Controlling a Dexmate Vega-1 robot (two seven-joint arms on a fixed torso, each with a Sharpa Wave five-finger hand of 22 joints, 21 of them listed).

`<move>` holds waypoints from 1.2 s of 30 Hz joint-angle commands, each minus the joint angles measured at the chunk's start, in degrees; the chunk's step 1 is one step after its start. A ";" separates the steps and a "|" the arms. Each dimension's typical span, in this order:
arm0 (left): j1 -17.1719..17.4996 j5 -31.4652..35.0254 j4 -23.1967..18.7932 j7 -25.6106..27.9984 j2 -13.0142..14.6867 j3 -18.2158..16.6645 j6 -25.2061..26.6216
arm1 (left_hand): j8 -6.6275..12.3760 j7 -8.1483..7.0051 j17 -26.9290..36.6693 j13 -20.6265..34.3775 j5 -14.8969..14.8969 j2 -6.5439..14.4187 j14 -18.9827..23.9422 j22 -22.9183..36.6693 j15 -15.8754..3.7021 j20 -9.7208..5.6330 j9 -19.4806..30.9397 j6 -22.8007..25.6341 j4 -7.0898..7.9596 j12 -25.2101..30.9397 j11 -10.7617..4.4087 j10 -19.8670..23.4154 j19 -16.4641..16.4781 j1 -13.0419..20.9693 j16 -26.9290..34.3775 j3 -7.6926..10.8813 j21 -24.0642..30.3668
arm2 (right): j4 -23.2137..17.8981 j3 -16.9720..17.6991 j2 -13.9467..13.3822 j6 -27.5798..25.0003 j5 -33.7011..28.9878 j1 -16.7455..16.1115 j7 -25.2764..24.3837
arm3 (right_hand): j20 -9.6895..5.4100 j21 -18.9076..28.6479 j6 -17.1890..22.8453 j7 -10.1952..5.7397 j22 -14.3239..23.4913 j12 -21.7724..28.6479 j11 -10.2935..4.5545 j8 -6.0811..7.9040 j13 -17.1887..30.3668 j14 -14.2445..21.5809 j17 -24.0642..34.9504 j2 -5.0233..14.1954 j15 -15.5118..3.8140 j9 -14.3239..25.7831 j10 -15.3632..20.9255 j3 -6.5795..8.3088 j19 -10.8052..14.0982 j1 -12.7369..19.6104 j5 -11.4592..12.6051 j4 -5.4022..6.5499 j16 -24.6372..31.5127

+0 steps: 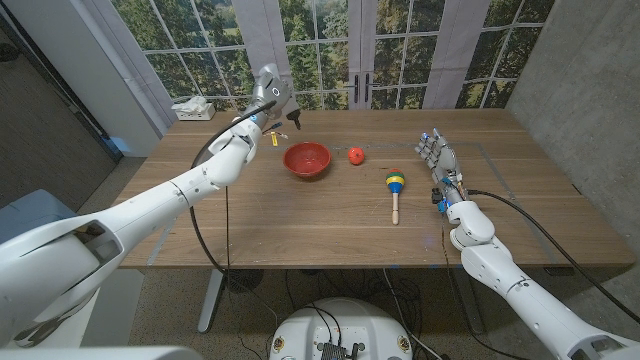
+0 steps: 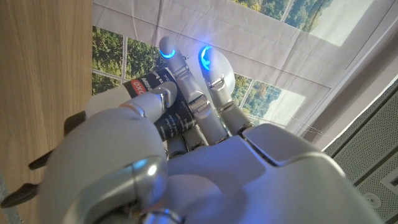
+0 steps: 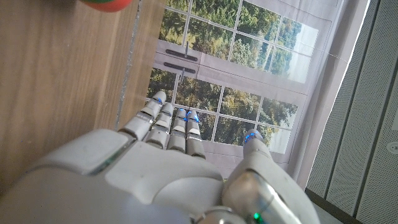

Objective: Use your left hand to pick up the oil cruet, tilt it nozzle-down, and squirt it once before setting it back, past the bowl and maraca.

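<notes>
My left hand (image 1: 267,98) is raised over the far left part of the table and grips the oil cruet. The cruet's black nozzle (image 1: 295,118) sticks out of the hand down and slightly toward the picture's right. In the left wrist view my fingers (image 2: 186,81) wrap around the cruet's dark labelled body (image 2: 176,120). The red bowl (image 1: 307,159) sits on the table just right of and nearer than that hand. The maraca (image 1: 395,187), with a coloured head and a wooden handle, lies mid-right. My right hand (image 1: 438,156) stands open above the table right of the maraca, holding nothing.
A small red round thing (image 1: 356,154) lies between bowl and maraca. A small yellow item (image 1: 275,139) shows under my left hand. A white box (image 1: 194,108) sits at the far left corner. Windows stand behind the table's far edge. A red round object (image 3: 104,5) shows beyond my right hand (image 3: 168,168).
</notes>
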 commanded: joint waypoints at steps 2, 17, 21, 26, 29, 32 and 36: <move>0.58 0.73 0.29 2.51 0.31 0.00 1.14 | -1.23 -0.18 0.10 -1.51 -0.89 -1.87 0.72 -0.55 -1.80 -8.24 -0.99 -0.53 -1.51 0.45 -2.08 0.55 -0.41 -1.15 -0.69 -0.72 1.62 | -0.87 0.18 -0.28 -0.19 -0.12 -0.45 -0.26 | 0.28 0.14 0.15 -0.26 0.17 0.19 0.43 0.05 0.05 0.08 0.04 -0.27 0.48 0.23 0.13 0.23 0.08 0.02 0.00 -0.30 0.06; 1.62 1.95 -0.93 0.78 0.40 -0.71 2.73 | -2.81 -1.34 -1.42 -6.79 -4.89 -6.28 0.77 -3.86 -1.91 -8.10 -4.86 -2.80 -7.57 0.19 -1.85 -4.68 -0.78 -2.85 -3.99 -6.73 4.32 | -1.69 0.19 -0.67 -0.40 -0.81 -0.59 -0.69 | 0.29 0.15 0.19 -0.32 0.17 0.23 0.48 0.07 0.05 0.12 0.02 -0.26 0.49 0.23 0.24 0.25 0.10 -0.06 0.00 -0.33 0.08; 2.07 1.54 -1.21 0.52 0.22 -1.19 3.22 | -2.81 -1.57 -1.86 -8.24 -5.50 -7.78 0.49 -5.28 -1.90 -7.97 -6.00 -4.24 -7.35 0.02 -1.74 -7.20 -0.69 -4.08 -5.02 -8.58 4.17 | -1.83 0.20 -0.72 -0.45 -0.77 -0.59 -0.61 | 0.29 0.15 0.20 -0.31 0.17 0.20 0.44 0.07 0.05 0.08 0.02 -0.25 0.38 0.23 0.18 0.25 0.09 -0.08 -0.01 -0.32 0.06; 2.68 0.56 -1.11 2.31 0.07 -1.67 3.70 | -2.82 -1.39 -2.18 -9.22 -5.56 -8.23 0.34 -6.46 -1.84 -7.91 -6.76 -5.44 -6.76 0.15 -1.74 -8.15 -0.44 -5.60 -5.74 -9.73 3.87 | -2.15 0.16 -0.83 -0.66 -1.14 -0.61 -0.97 | 0.31 0.15 0.14 -0.34 0.17 0.21 0.49 0.04 0.05 0.14 0.01 -0.24 0.47 0.23 0.19 0.26 0.10 -0.12 -0.01 -0.33 0.09; 2.99 -0.01 -1.10 3.04 0.01 -1.85 3.89 | -2.73 -1.42 -2.14 -9.35 -5.53 -7.96 0.41 -6.59 -1.84 -8.03 -6.86 -5.40 -6.74 0.22 -1.77 -8.17 -0.36 -5.61 -5.76 -9.71 3.91 | -2.38 0.18 -0.87 -0.73 -1.26 -0.66 -1.15 | 0.29 0.15 0.15 -0.35 0.17 0.20 0.51 0.05 0.05 0.14 0.01 -0.25 0.47 0.23 0.18 0.26 0.12 -0.14 -0.01 -0.34 0.09; 3.47 -1.06 -1.20 4.71 0.09 -2.15 4.06 | -2.34 -1.14 -2.11 -9.77 -5.47 -7.45 0.52 -7.13 -1.86 -8.16 -7.17 -4.91 -6.86 0.80 -1.82 -7.02 -0.33 -5.61 -5.93 -9.69 3.87 | -2.56 0.20 -0.93 -0.72 -1.37 -0.75 -1.26 | 0.28 0.15 0.13 -0.49 0.17 0.22 0.52 0.04 0.05 0.10 0.00 -0.24 0.45 0.23 0.23 0.26 0.12 -0.16 -0.01 -0.34 0.07; 4.58 -3.39 -1.07 8.23 -0.34 -3.00 5.22 | -1.69 -1.04 -1.67 -10.52 -5.34 -5.61 1.36 -7.97 -1.87 -8.26 -7.64 -3.51 -7.12 1.62 -1.88 -4.63 -0.29 -4.93 -5.79 -9.19 4.04 | -2.84 0.23 -1.01 -0.77 -1.50 -0.91 -1.44 | 0.27 0.15 0.10 -0.54 0.17 0.22 0.51 0.03 0.05 0.11 -0.01 -0.25 0.46 0.23 0.22 0.27 0.12 -0.18 -0.01 -0.36 0.08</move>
